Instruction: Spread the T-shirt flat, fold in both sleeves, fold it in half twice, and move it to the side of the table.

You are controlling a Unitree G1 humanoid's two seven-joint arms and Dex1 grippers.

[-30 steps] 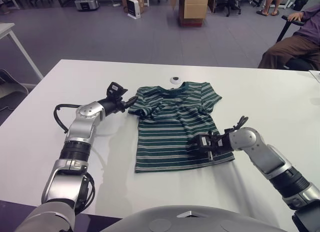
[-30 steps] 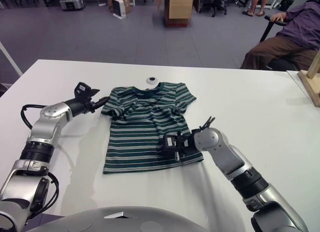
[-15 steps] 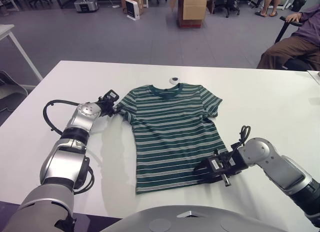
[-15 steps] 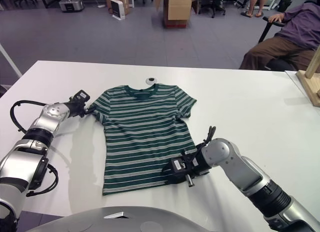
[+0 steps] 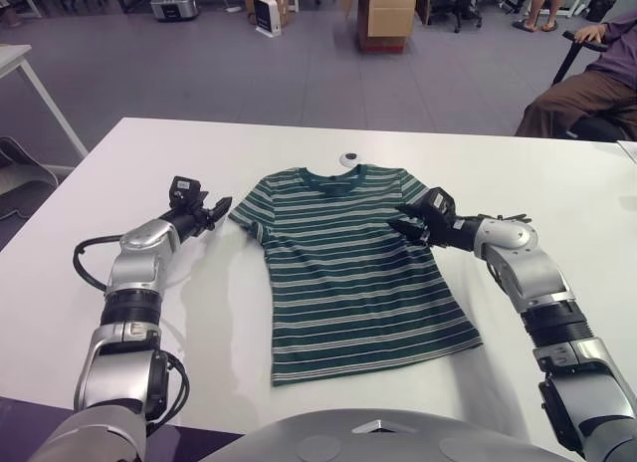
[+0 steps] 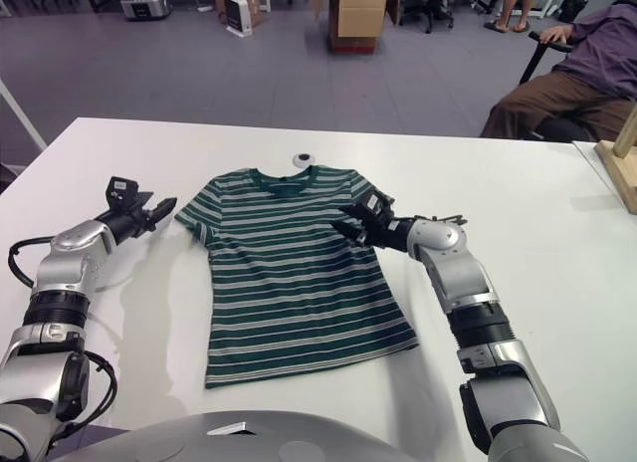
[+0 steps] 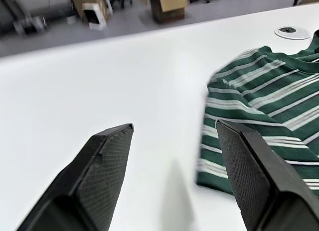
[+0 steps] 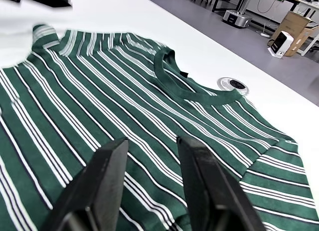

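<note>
The green T-shirt (image 5: 353,268) with white stripes lies spread flat on the white table (image 5: 119,382), collar toward the far edge and both sleeves out. My left gripper (image 5: 217,209) is open just off the shirt's left sleeve (image 7: 224,91), low over the table, with nothing between its fingers (image 7: 107,161). My right gripper (image 5: 405,223) is open over the chest beside the right sleeve (image 5: 423,195). In the right wrist view its fingers (image 8: 112,161) stand apart above the striped cloth (image 8: 89,86).
A round cable grommet (image 5: 348,159) sits in the table just beyond the collar. A wooden stand (image 6: 622,158) is at the table's right edge. A person sits on a chair at the far right; a cardboard box (image 5: 386,14) is on the floor behind.
My right gripper has left the hem corner and moved up to the right sleeve area. The left gripper has let go of the left sleeve and backed off to the left.
</note>
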